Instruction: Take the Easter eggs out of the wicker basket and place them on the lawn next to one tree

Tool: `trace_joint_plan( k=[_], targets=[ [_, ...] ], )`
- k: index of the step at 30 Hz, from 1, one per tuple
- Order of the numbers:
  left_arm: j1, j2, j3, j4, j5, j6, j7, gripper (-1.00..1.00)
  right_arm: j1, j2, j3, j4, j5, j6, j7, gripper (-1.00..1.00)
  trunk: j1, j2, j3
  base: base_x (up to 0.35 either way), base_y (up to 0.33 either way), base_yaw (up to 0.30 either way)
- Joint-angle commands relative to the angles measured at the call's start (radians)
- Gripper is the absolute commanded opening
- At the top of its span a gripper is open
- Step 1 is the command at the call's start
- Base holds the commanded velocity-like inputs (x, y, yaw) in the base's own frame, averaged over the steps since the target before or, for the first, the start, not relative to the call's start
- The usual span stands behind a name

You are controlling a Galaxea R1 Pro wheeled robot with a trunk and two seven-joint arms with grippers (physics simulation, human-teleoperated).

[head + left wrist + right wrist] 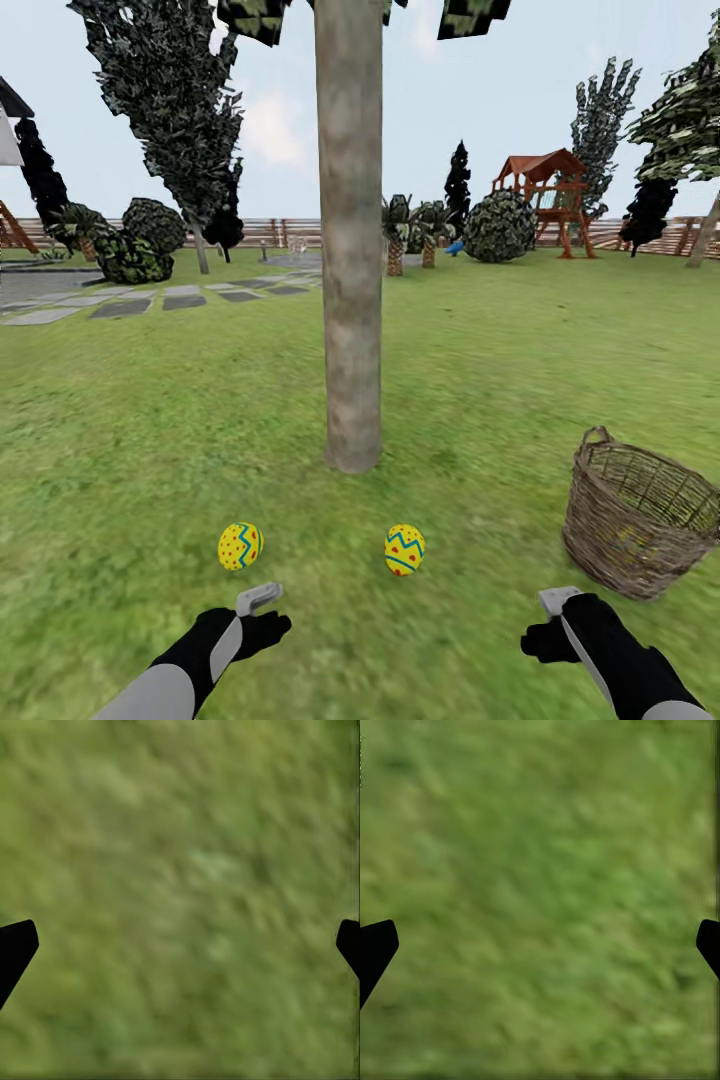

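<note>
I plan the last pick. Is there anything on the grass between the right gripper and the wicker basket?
Nothing visible. Only bare lawn lies between the right gripper and the wicker basket. The open fingers hold nothing.

No text, label, brand, number or sign can be read anywhere in these pictures. The two eggs (240, 546) (404, 549) on the grass carry only painted patterns, red spots and blue zigzag stripes on both, with no letters or figures. The basket (640, 520), the tree trunk (350, 250) and the play tower (545, 200) far behind bear no writing that can be made out.
</note>
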Motion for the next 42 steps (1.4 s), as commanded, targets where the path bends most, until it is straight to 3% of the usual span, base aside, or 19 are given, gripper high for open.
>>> trace_joint_plan(
  k=[1,8,16,34,42],
  targets=[
    [0.0,-0.001,0.012,-0.003,-0.001,0.006,-0.006,1.0,0.0,-0.001,0.003,-0.001,0.009,0.004,0.007,1.0,-0.001,0.0,0.003,-0.08,-0.02,0.0],
    [0.0,-0.026,0.009,0.003,0.007,0.01,-0.003,1.0,0.0,-0.001,0.003,-0.001,0.009,0.004,0.007,1.0,-0.002,0.001,0.015,-0.191,-0.161,0.0],
    [0.0,-0.028,0.009,0.003,0.007,0.011,-0.004,1.0,0.0,0.0,0.003,-0.001,0.009,0.004,0.007,1.0,-0.002,0.001,0.015,-0.099,-0.297,0.0],
    [0.0,-0.028,0.012,0.002,0.012,0.012,-0.004,1.0,-0.001,0.001,0.003,-0.001,0.009,0.004,0.007,1.0,-0.01,0.005,0.084,-0.013,-0.048,0.0],
    [0.0,-0.029,0.012,0.003,0.011,0.013,-0.003,1.0,0.0,0.001,0.004,-0.001,0.009,0.004,0.007,1.0,-0.041,0.061,0.109,-0.309,0.0,0.0]
  ],
)
